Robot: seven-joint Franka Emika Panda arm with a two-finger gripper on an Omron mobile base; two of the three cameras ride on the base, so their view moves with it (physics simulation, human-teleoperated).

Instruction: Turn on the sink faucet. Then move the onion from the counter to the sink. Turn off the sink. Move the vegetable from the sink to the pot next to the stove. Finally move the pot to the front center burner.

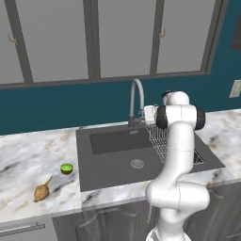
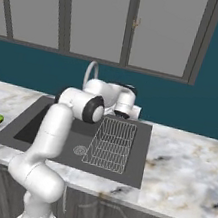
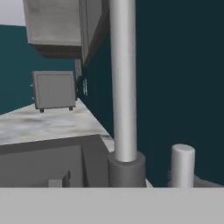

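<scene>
Hand view puts the faucet (image 3: 124, 87) stem very close, its lever (image 3: 183, 164) low at the right. I cannot tell if the gripper (image 1: 147, 114) is apart or together. Risk: the hand may push the stem and miss the lever, so no water runs. The onion (image 1: 42, 190) waits on the counter (image 1: 23, 160), well apart from the sink (image 1: 117, 164).

I'm looking at the counter (image 1: 28, 155), a white-grey marble slab with brown veins that crosses the middle of both base views. The sink (image 1: 113, 167), a dark grey basin, is sunk into it at centre. At the lower left of the left base view the onion (image 1: 42, 191) lies on the marble, and the lime (image 1: 67, 168) sits near it, up and to the right, just beside the sink's left edge.
</scene>
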